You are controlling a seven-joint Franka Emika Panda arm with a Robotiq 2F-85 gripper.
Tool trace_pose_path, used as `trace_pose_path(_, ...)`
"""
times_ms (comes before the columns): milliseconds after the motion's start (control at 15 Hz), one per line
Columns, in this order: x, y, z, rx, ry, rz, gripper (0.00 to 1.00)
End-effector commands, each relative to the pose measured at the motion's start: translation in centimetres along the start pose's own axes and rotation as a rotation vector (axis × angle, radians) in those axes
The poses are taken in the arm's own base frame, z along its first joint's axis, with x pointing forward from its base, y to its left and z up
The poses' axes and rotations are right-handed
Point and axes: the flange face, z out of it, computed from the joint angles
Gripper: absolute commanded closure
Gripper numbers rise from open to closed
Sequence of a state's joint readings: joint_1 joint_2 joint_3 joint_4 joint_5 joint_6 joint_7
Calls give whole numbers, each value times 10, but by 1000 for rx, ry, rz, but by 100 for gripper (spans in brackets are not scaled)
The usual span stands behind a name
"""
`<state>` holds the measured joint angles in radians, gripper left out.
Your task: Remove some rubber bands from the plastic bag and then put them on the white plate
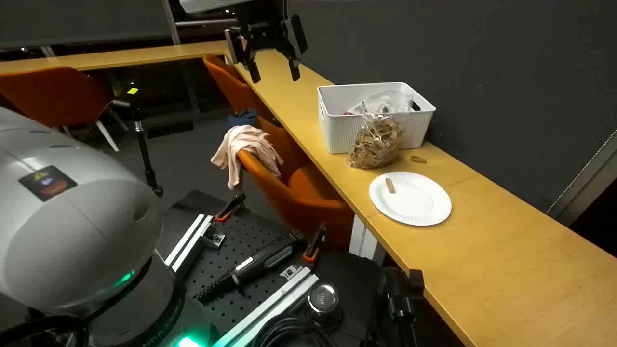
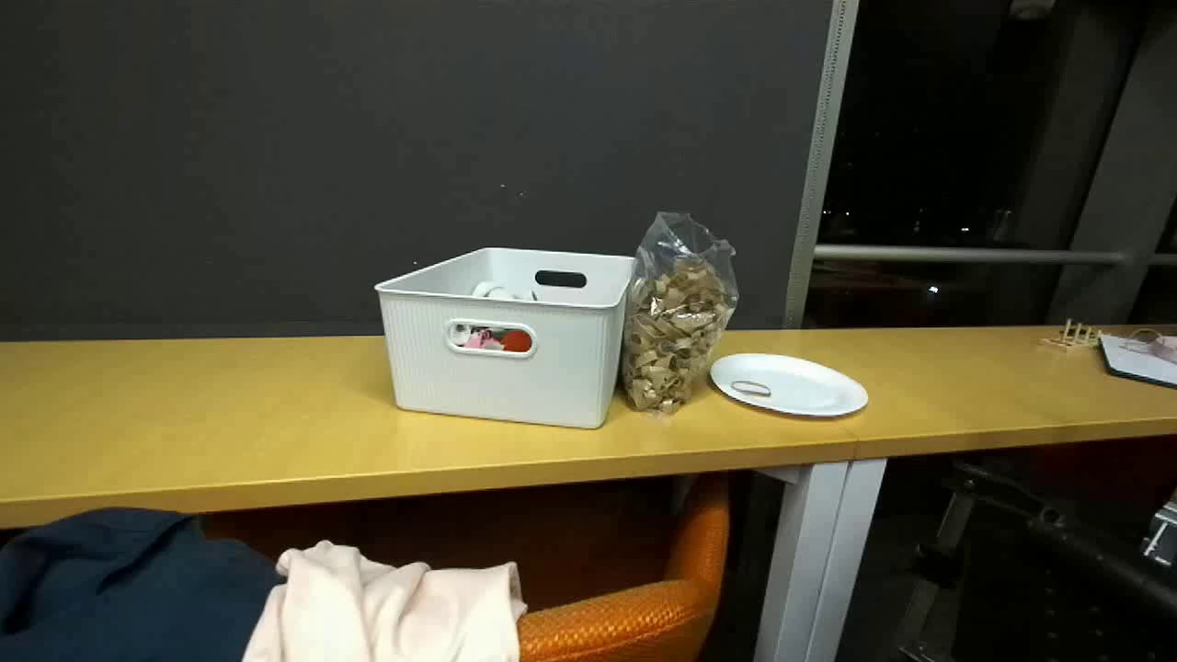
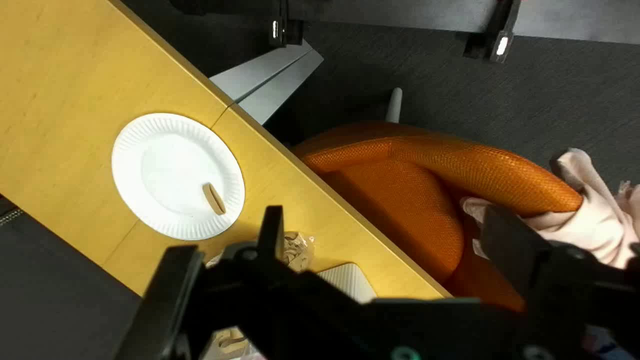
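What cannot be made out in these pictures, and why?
In an exterior view: white arm section near the black gripper, cut by the top edge.
In the wrist view: clear plastic bag of tan rubber bands, mostly behind the gripper.
In an exterior view: contents of the white plastic basket, mostly hidden by its wall.

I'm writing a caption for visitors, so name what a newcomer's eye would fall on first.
Probably the clear plastic bag packed with tan rubber bands, beside the white basket on the yellow table. Next, likely the white plate near the bag, with a single band lying on it. After that, perhaps the black pincer, hanging open high in an exterior view, holding nothing.
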<state>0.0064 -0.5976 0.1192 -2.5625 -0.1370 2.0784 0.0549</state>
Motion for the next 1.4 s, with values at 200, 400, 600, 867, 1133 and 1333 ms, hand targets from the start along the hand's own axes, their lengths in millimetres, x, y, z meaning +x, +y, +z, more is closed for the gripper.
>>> trace_pose_path(200,0,0,-1,0,0,0,0)
trace_pose_path(400,8,8,-7,-19,10,14,0)
trace_pose_path(600,28,39,-33,-63,42,-4,0)
trace_pose_path(867,68,91,-58,-65,66,-51,0)
trace_pose_path(1133,121,152,-50,55,76,-103,0)
trace_pose_path(1333,161,178,-26,118,71,-105,0)
